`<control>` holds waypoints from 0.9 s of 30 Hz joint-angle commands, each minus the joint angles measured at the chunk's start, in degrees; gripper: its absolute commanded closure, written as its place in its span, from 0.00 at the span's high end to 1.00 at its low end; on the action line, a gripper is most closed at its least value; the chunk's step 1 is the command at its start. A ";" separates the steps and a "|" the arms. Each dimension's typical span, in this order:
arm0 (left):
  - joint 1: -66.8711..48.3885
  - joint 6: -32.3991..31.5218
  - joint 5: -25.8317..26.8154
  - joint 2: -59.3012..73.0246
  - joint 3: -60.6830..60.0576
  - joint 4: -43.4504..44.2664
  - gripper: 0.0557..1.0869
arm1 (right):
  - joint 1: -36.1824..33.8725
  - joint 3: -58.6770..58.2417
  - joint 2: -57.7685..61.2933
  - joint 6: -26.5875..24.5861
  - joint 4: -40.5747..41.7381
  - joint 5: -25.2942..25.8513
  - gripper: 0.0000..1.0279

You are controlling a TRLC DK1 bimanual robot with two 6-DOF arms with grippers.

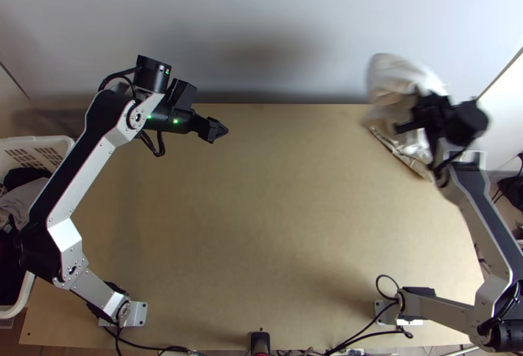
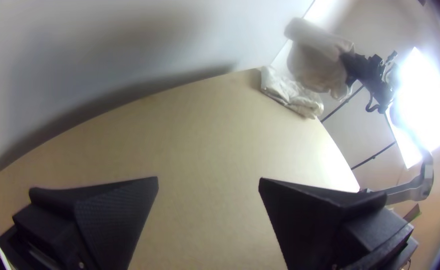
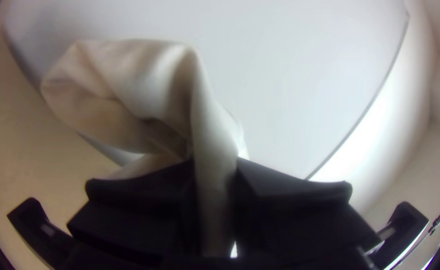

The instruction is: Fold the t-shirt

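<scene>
Off-white fabric, that's your t-shirt (image 1: pixel 391 75), and you've got it up in the air over the far right corner of the table (image 1: pixel 261 219). Your right gripper (image 1: pixel 413 119) has a bunched, twisted bit of it pinched between both black fingers. In the right wrist view you can see a narrow strip running down between them, with the rest flopping over in a loose, rounded fold. Can't tell you which part of the shirt that strip is, though.

Just below it there's more pale cloth (image 2: pixel 284 91), folded into layers on that same corner. I honestly can't tell if it's joined to the piece you're holding.

Your left gripper (image 1: pixel 221 132) is over the far left part of the table, well apart from the shirt and angled toward the middle. Its fingers are spread wide with nothing between them. Off past the table's left edge, you've got a white basket (image 1: pixel 49 139) with dark and grey cloth (image 1: pixel 25 197) in it.
</scene>
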 commanded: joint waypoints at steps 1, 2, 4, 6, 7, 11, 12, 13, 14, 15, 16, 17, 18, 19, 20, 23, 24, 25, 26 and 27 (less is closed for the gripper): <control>0.52 0.08 0.00 -1.08 -1.59 -0.11 0.95 | -16.53 4.69 0.76 0.48 -0.97 -6.93 0.03; 0.70 0.17 0.00 -1.25 -2.03 -0.02 0.95 | -19.08 4.87 1.11 0.39 -0.97 -8.51 0.03; 1.05 0.43 0.00 -1.51 -2.74 -0.11 0.95 | -23.65 4.96 1.99 0.30 -0.80 -11.32 0.03; 1.40 0.61 0.00 -1.87 -3.35 -0.02 0.95 | -28.04 4.87 2.87 -0.05 -0.45 -13.69 0.03; 1.58 0.70 0.00 -1.95 -3.70 -0.02 0.95 | -30.06 4.78 3.40 -0.22 -0.18 -14.75 0.03; 1.84 0.96 0.00 -2.39 -5.02 -0.02 0.95 | -37.10 4.78 6.56 -2.16 1.75 -18.26 0.03; 1.84 0.96 0.00 -2.66 -5.28 -0.02 0.95 | -38.24 4.69 7.53 -2.86 2.19 -18.88 0.03; 1.93 0.96 0.00 -2.75 -5.55 -0.02 0.95 | -39.56 4.60 8.41 -3.56 2.63 -19.23 0.03; 2.02 0.96 0.00 -2.83 -5.81 -0.02 0.95 | -40.52 4.34 9.37 -4.09 2.98 -19.41 0.03; 2.02 0.96 0.00 -2.92 -5.99 -0.02 0.95 | -41.05 3.99 10.34 -4.53 3.16 -19.67 0.03; 2.02 0.96 0.00 -3.01 -6.25 -0.02 0.95 | -41.23 3.29 11.13 -5.15 3.51 -19.76 0.03; 2.02 0.96 0.00 -3.10 -6.43 -0.02 0.95 | -41.31 2.14 11.92 -5.59 4.65 -19.76 0.03; 2.11 0.96 0.00 -3.36 -6.52 -0.02 0.95 | -41.31 0.83 12.71 -5.76 6.23 -19.76 0.03; 2.28 0.96 0.00 -3.54 -6.69 -0.02 0.95 | -41.05 -0.41 13.51 -5.67 7.46 -19.76 0.03; 2.63 0.96 0.00 -3.71 -6.87 -0.11 0.95 | -40.61 -1.28 14.38 -5.67 7.90 -19.76 0.03; 3.86 1.75 0.00 -4.50 -7.31 -0.90 0.95 | -37.10 -3.13 16.67 -3.48 7.90 -18.88 0.03; 4.39 2.10 0.00 -4.77 -7.48 -1.16 0.95 | -35.25 -3.48 17.37 -2.51 7.90 -17.56 0.03; 4.74 2.28 0.00 -5.03 -7.66 -1.43 0.95 | -33.32 -3.83 18.08 -1.72 7.90 -16.33 0.03; 5.18 2.54 0.00 -5.38 -7.83 -1.60 0.95 | -31.29 -4.10 18.69 -1.10 7.90 -15.10 0.03; 5.71 2.89 0.00 -5.56 -7.83 -1.95 0.95 | -29.10 -4.36 19.39 -0.84 7.90 -13.78 0.03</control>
